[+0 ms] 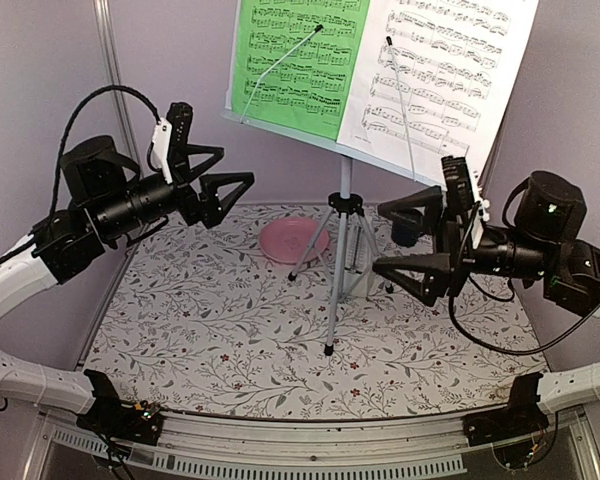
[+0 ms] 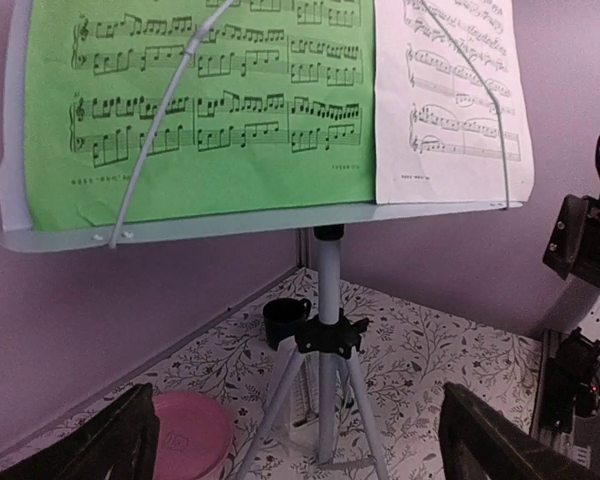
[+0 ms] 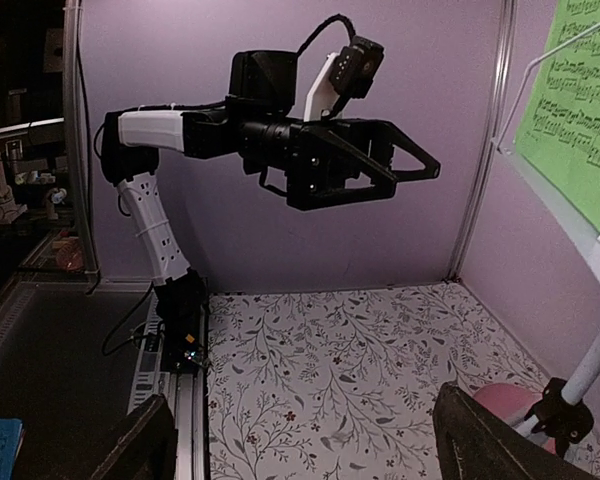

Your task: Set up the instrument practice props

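- Music stand [image 1: 345, 190] is upright on its tripod at mid-back of the table [image 1: 210, 330], pole vertical, desk tilted back
- Green music sheet [image 1: 295, 60] sits on the left half of the desk and white music sheet [image 1: 450, 70] on the right half; edges meet, both rest on the ledge, a wire retainer across each
- Left claw [image 1: 235, 165] is spread wide and holds nothing; it hovers left of the stand, level with the ledge below the green sheet, well apart from it
- Right claw [image 1: 378, 238] is also wide and empty, just right of the pole and lower than the ledge; I judge it the nearer arm to pole and tripod
- Pale ribbed shape [image 2: 302, 395] behind the tripod legs may be the metronome, can't tell for sure
- Dark mug [image 2: 285, 322] is behind the pole, pink plate [image 1: 285, 240] back-left of the legs; neither is mine to move
- My read: stand and sheets look set; if the metronome needs moving, it lies forward-left of the right claw, and the legs block a straight reach
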### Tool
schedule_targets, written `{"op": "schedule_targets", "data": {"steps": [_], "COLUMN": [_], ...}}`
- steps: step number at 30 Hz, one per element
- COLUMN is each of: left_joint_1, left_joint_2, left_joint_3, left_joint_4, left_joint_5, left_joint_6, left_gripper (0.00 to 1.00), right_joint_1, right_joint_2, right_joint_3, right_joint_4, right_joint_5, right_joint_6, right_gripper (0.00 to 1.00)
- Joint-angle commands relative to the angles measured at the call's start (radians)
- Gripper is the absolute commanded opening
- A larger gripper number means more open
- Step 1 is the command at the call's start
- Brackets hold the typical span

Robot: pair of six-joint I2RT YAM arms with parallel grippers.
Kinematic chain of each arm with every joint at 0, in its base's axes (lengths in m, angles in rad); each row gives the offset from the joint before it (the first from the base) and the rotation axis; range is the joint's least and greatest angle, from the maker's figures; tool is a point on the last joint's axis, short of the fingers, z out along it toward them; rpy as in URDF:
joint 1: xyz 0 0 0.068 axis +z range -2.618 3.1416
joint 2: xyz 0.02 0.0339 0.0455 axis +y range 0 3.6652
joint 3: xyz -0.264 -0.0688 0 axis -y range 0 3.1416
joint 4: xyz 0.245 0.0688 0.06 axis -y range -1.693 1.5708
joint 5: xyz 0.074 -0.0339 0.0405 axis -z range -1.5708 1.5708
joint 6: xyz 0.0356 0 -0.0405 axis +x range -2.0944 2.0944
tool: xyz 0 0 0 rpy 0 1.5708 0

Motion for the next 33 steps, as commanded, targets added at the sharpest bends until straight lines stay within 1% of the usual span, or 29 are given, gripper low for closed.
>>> {"op": "schedule_targets", "data": {"steps": [1, 3, 5, 7, 10, 13, 16, 18, 20, 23, 27, 31, 33], "left_joint_1": [0.004, -0.009, -0.034, -0.056, -0.047, -0.023, -0.024, -0.037, -0.063, -0.129, -0.200, -0.263, -0.273], "left_joint_2": [-0.037, -0.037, -0.024, 0.001, 0.057, 0.161, 0.272, 0.330, 0.376, 0.469, 0.593, 0.712, 0.749], "left_joint_3": [-0.165, -0.244, -0.318, -0.366, -0.413, -0.395, -0.360, -0.374, -0.407, -0.403, -0.345, -0.256, -0.223], "left_joint_4": [0.093, 0.136, 0.194, 0.251, 0.327, 0.346, 0.360, 0.421, 0.525, 0.587, 0.627, 0.617, 0.601], "left_joint_5": [-0.008, -0.030, -0.059, -0.093, -0.092, -0.016, 0.021, 0.042, 0.057, 0.002, -0.104, -0.220, -0.280], "left_joint_6": [-0.072, -0.099, -0.102, -0.097, -0.073, -0.027, -0.026, -0.066, -0.109, -0.143, -0.219, -0.246, -0.265], "left_gripper": [0.95, 0.94, 0.95, 0.95, 0.95, 0.94, 0.89, 0.87, 0.86, 0.85, 0.85, 0.87, 0.88], "right_joint_1": [0.042, 0.045, 0.044, 0.045, 0.038, -0.018, -0.103, -0.160, -0.224, -0.316, -0.413, -0.494, -0.514], "right_joint_2": [-0.011, -0.016, -0.022, -0.018, -0.014, 0.006, 0.024, 0.029, 0.037, 0.060, 0.113, 0.171, 0.196], "right_joint_3": [-0.131, -0.217, -0.296, -0.348, -0.424, -0.484, -0.513, -0.533, -0.550, -0.569, -0.574, -0.566, -0.554], "right_joint_4": [0.081, 0.139, 0.189, 0.212, 0.256, 0.293, 0.298, 0.301, 0.307, 0.316, 0.324, 0.356, 0.362], "right_joint_5": [-0.042, -0.036, -0.012, 0.046, 0.133, 0.132, 0.137, 0.126, 0.108, 0.092, 0.105, 0.072, 0.063], "right_joint_6": [0.094, 0.126, 0.181, 0.204, 0.221, 0.267, 0.312, 0.328, 0.341, 0.357, 0.351, 0.339, 0.327], "right_gripper": [0.89, 0.89, 0.89, 0.89, 0.89, 0.89, 0.89, 0.89, 0.89, 0.89, 0.89, 0.89, 0.89]}}
